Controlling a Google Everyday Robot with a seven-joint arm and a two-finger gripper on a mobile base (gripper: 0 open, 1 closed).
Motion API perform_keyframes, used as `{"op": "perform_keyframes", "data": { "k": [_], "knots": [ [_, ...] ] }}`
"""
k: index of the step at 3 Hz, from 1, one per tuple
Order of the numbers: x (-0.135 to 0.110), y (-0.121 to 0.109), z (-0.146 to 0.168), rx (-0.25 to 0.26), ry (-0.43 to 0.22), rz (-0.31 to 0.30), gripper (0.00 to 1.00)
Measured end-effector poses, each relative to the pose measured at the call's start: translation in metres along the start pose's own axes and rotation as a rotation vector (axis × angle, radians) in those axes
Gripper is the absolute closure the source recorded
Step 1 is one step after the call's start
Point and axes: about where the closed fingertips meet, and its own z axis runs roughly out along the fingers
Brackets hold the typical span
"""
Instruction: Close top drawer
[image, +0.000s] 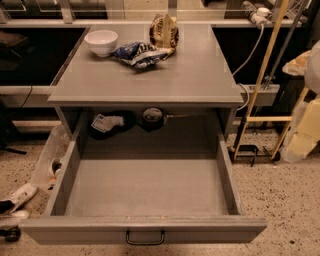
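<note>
The top drawer (145, 187) of the grey cabinet is pulled far out toward me. Its plain grey inside is bare in front. Its front panel (210, 230) runs along the bottom of the view, with a small dark loop handle (145, 237) at mid-front. At the back, under the cabinet top, lie a dark pouch with a white label (107, 122) and a round dark object (152, 117). The gripper is partly in view. Pale arm parts (307, 127) show at the right edge, apart from the drawer.
The cabinet top (190, 75) holds a white bowl (101, 41), a blue-white bag (140, 53) and a brown bag (164, 30). A wooden frame (265, 75) and cables stand to the right. White shoes (15, 200) and a plastic container (50, 160) lie left on the speckled floor.
</note>
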Motion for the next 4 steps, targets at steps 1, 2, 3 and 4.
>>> {"op": "perform_keyframes", "data": {
  "k": [1, 2, 3, 4],
  "knots": [
    [0.028, 0.030, 0.008, 0.007, -0.027, 0.038, 0.00],
    [0.066, 0.071, 0.039, 0.006, -0.061, 0.073, 0.00],
    [0.079, 0.106, 0.107, -0.094, -0.135, 0.013, 0.00],
    [0.081, 0.110, 0.114, -0.104, -0.140, -0.068, 0.00]
  ]
}}
